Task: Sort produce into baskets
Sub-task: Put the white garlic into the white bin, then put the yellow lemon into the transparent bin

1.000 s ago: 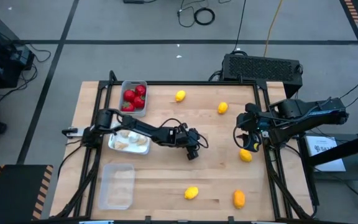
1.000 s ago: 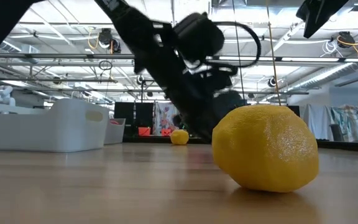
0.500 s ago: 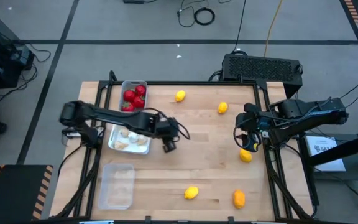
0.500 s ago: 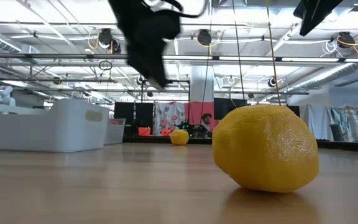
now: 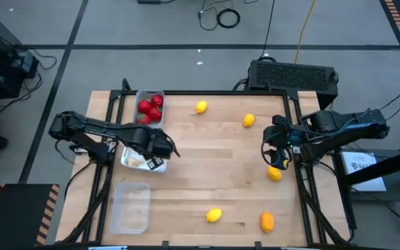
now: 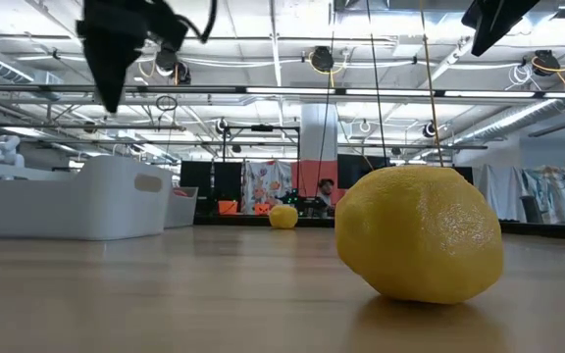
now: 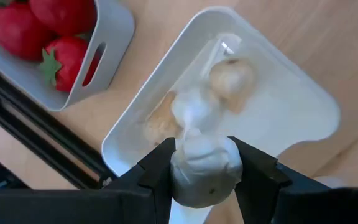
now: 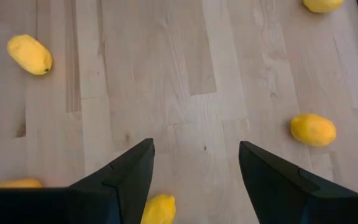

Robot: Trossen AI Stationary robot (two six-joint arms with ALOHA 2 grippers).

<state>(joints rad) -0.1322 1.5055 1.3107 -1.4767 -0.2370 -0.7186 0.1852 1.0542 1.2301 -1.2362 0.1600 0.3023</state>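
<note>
My left gripper [image 5: 157, 161] is shut on a whitish garlic bulb [image 7: 205, 167] and hangs above the white tray [image 5: 127, 161]. That tray [image 7: 291, 124] holds several more garlic bulbs [image 7: 230, 77]. Red fruits with green tops [image 5: 150, 108] lie in the grey tray [image 5: 149, 93] at the far left. Yellow lemons lie on the table [image 5: 201, 107], [image 5: 248, 120], [image 5: 274, 173], [image 5: 214, 215], and an orange one [image 5: 267, 222] lies near the front edge. My right gripper [image 5: 276, 157] is open and empty above the table's right part, beside a lemon [image 8: 159, 209]. My left gripper pinches the garlic bulb by its two opposite sides [image 7: 180, 169] between its two fingers [image 7: 160, 171]. The fingers come from above, pointing down. The bulb is lifted clear, over the white tray's near part.
A clear tray [image 5: 130, 207] sits at the front left. One lemon [image 6: 420, 245] lies close to the low camera. The table's middle [image 5: 214, 167] is bare wood. A black box [image 5: 294, 75] stands behind the far edge.
My left gripper has gone from the table's middle toward the left edge, and upward in the low view, with the garlic bulb. It now hangs over the white tray.
</note>
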